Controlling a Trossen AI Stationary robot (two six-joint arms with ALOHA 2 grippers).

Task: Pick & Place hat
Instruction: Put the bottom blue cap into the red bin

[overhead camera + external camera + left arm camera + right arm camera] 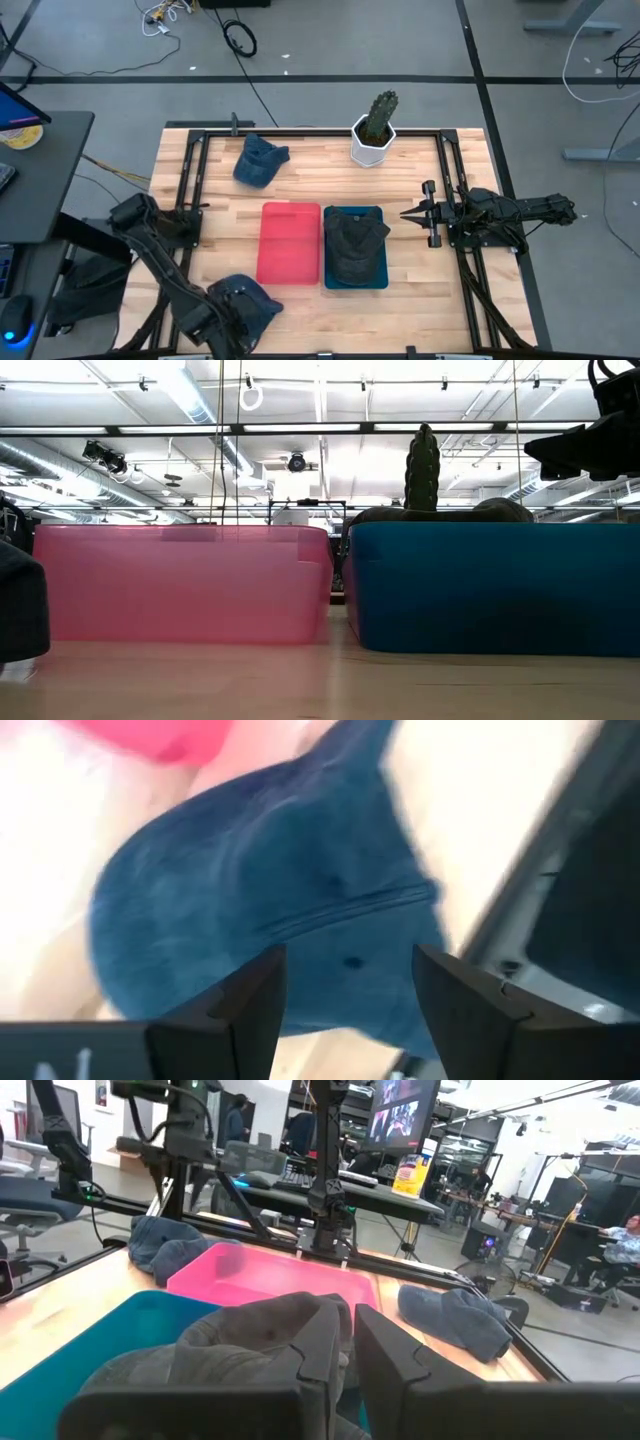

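High view first: left gripper [232, 318] is down at the table's near-left corner, right over a blue denim cap [250, 300] lying just off the pink bin [290, 243]. Left wrist view shows its fingers [250, 1000] partly open w/ the cap's soft, faded crown [290, 900] filling the gap beyond them, nothing pinched yet, so I'd call this the approach for a grab. Pink bin sits empty, touching the blue bin [355, 280] beside it; that one already holds a dark grey cap [355, 245], slumped and floppy. Prob. the pink one is where the denim cap goes, hence the pickup so near it. Another blue cap [258, 160] lies crumpled at the far-left of the table, well apart. White pot w/ a ribbed green cactus [376, 125] stands at the far edge, out of the way. Right gripper [418, 212] waits at the right side, near the blue bin, prongs parted, empty. Table [420, 290] is pale butcher-block wood, smooth; both bins are glossy plastic w/ rounded corners.
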